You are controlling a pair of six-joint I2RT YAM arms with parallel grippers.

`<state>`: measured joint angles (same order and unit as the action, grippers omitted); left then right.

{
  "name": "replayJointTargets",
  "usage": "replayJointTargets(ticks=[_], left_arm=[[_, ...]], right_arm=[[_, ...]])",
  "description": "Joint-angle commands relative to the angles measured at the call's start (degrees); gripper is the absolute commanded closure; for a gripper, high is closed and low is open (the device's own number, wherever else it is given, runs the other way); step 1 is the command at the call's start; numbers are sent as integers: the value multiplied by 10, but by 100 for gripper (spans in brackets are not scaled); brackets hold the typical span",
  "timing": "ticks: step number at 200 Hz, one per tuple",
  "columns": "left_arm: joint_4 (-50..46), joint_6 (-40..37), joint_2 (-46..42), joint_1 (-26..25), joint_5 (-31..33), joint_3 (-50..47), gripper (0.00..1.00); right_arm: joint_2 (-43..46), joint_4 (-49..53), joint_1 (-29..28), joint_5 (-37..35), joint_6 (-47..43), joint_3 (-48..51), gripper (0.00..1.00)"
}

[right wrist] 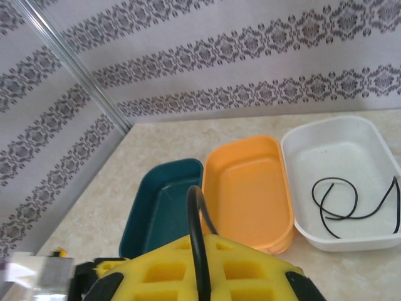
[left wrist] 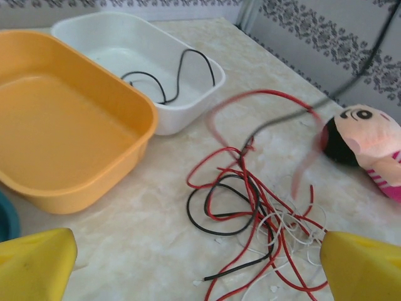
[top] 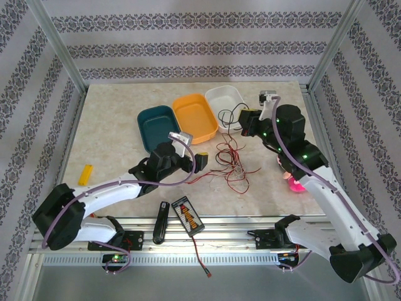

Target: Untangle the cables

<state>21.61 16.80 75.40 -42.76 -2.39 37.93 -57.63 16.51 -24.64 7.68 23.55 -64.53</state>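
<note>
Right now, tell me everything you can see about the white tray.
The white tray is a shallow rectangular tub with rounded corners, plastic by its look, standing upright on the marble-patterned table at the right end of a row of three, close against the orange tray. A loose loop of thin black cable lies inside it.
</note>
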Motion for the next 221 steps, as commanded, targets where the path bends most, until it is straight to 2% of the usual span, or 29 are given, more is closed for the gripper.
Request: replayJointTargets(ticks=[1, 40, 162, 221], left_arm=[[49, 0, 20, -7, -53, 13, 0], [52, -1, 47, -7, -60, 22, 0], [45, -4, 50, -7, -19, 6, 1], [46, 5, 39, -7, 7, -7, 0]], right_arm=[[22, 30, -8, -11, -19, -33, 100], [41, 48, -8, -22, -37, -69, 100], [61, 74, -9, -38, -45, -152, 100], [-19, 94, -2, -52, -62, -207, 100]])
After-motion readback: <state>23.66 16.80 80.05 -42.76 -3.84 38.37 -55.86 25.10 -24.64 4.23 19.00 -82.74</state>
